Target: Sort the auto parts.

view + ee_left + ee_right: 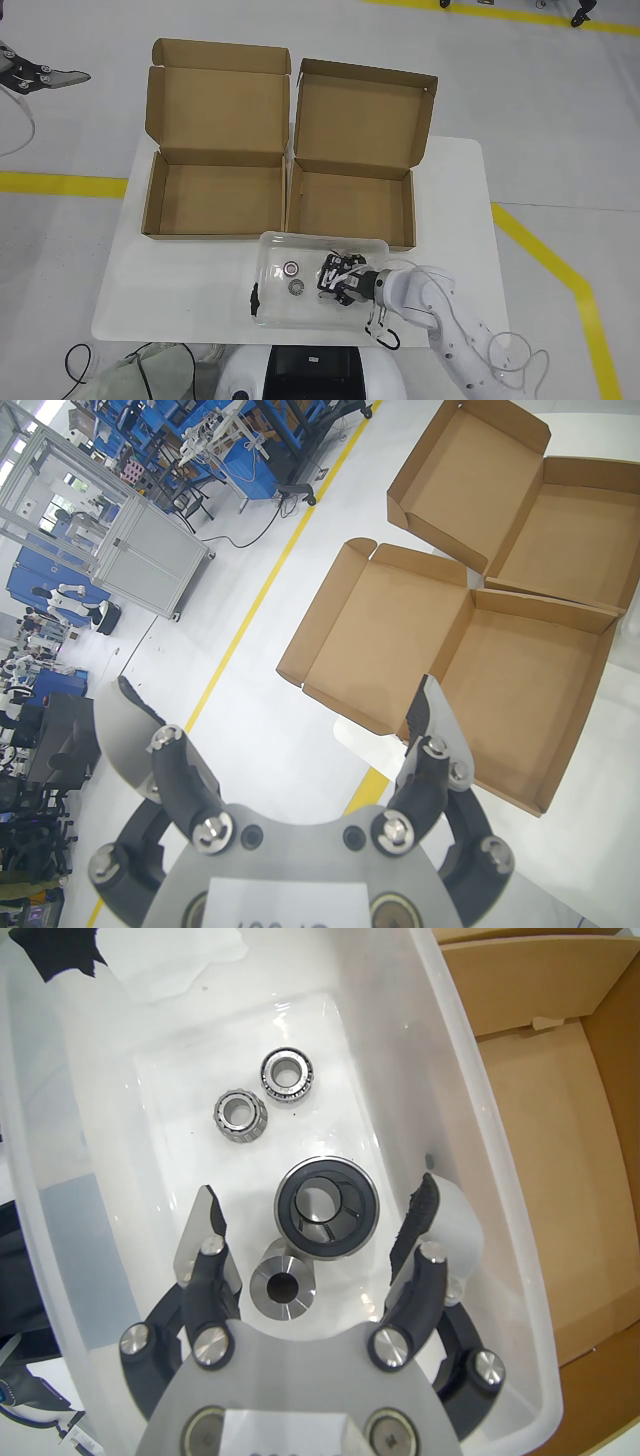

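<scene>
right pincer [317, 1193] hangs inside a clear plastic bin [450, 1028], jaws spread wide and holding nothing. between its fingertips stands a black-rimmed ring part [326, 1213], hollow side up. a steel cone [282, 1285] lies against that ring, closer to the palm and just inside the finger facing away from the boxes. a small roller bearing [239, 1117] and a second bearing [286, 1076] sit beyond the fingertips, apart from the ring.

closing here would likely catch the cone along with the ring, or knock it aside, and the smooth round rim could slip. the box-side finger is near the bin wall and could scrape it on the lift; the other finger has more bare floor. past that wall lies an open cardboard box [545, 1138], a second box [220, 195] beside it. left pincer [274, 685] hangs well off past the table's edge, also wide and holding nothing.
</scene>
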